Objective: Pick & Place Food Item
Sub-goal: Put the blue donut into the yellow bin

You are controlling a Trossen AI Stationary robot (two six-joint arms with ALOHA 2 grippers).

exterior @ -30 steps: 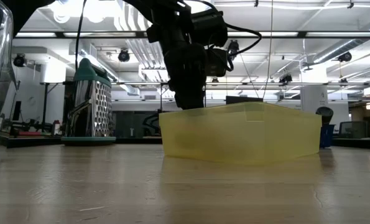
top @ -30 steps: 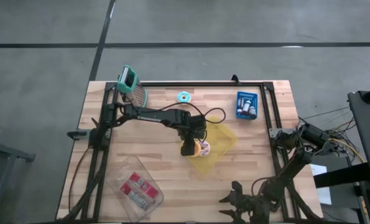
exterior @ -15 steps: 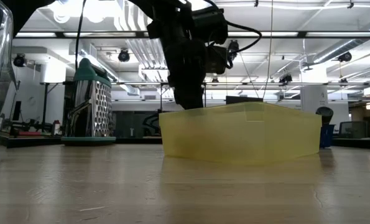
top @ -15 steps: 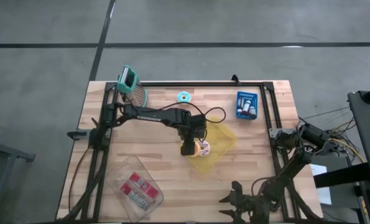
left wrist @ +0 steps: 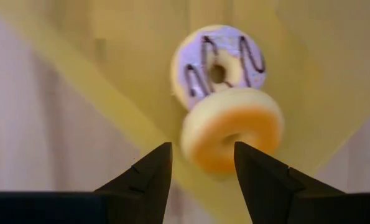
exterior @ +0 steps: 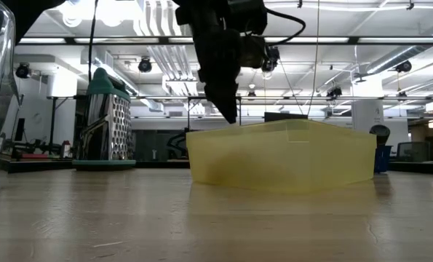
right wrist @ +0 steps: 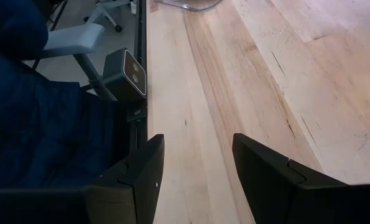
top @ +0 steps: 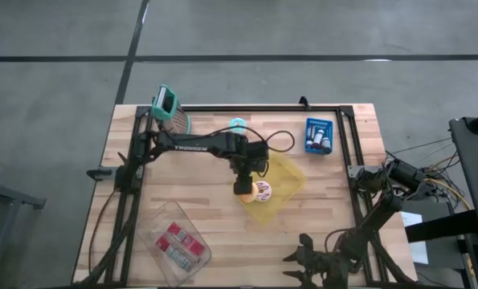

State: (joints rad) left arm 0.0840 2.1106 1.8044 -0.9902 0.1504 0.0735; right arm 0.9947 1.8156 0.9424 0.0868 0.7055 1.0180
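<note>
From above, the wooden bench [top: 182, 217] holds a yellow tray [top: 285, 178] near the middle, and the left hand [top: 243, 189] hangs over the tray's near-left edge. Right beside the hand, a frosted donut [top: 262, 190] lies inside the tray. A green-topped grater [top: 169, 110] stands at the far left corner, a small blue ring [top: 237, 124] lies by the far edge, a blue box [top: 318, 135] sits toward the far right, and a clear box [top: 177, 243] with red packs sits near the front left. The right hand [top: 307, 258] waits low at the front edge of the bench, well apart from the tray. From bench height, the left hand [exterior: 229, 109] points down with its tip just above the tray's rim [exterior: 289, 125], and the grater [exterior: 105, 120] stands off to the side. In the left wrist view, the 2 dark fingers [left wrist: 148, 177] stand apart with nothing between them, so the hand is let go; just past them lie 2 donuts in the tray, a plain tan donut [left wrist: 233, 135] leaning on the frosted donut [left wrist: 222, 63], which has dark stripes. In the right wrist view, that hand's fingers [right wrist: 138, 180] are spread wide over bare wood, gripping nothing, and dark blue cloth [right wrist: 35, 124] shows beyond the bench edge.
</note>
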